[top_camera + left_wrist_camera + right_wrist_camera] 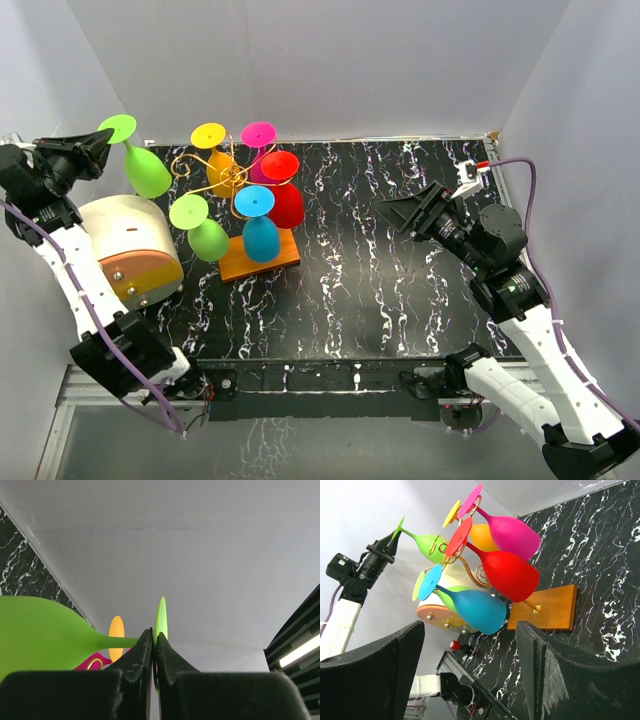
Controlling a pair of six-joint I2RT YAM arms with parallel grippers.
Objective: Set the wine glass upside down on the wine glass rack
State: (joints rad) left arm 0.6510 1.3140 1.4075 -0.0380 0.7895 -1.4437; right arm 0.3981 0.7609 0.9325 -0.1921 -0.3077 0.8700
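The left gripper (103, 145) is shut tight on the wine glass (145, 168). It pinches the flat round foot (161, 617) of the glass between its two fingers (135, 655). The glass is bright green. It is up in the air at the back left of the tabletop (400, 300). Its foot is up, and its bowl points down and toward the wine glass rack (228, 178). The bowl is just beside one curly gold arm of the rack. I cannot tell if they touch.

The rack stands on its orange base (285, 255) on the left part of the tabletop, which is black with white streaks. Five other glasses hang on the rack upside down. There is a yellow glass (208, 135), a pink glass (258, 133), a red glass (287, 205), a blue glass (261, 238) and a light green glass (208, 240). The blue one and the light green one hang on the near side, and the yellow and pink ones hang at the back.

A round cream thing (125, 240) sits on the left side of the tabletop, near the rack.

The right gripper (395, 215) is wide open and holds nothing. It hangs over the right side of the tabletop, well apart from the rack. Its fingers (375, 670) point at the rack, and in the right wrist view the rack and its glasses show between them.
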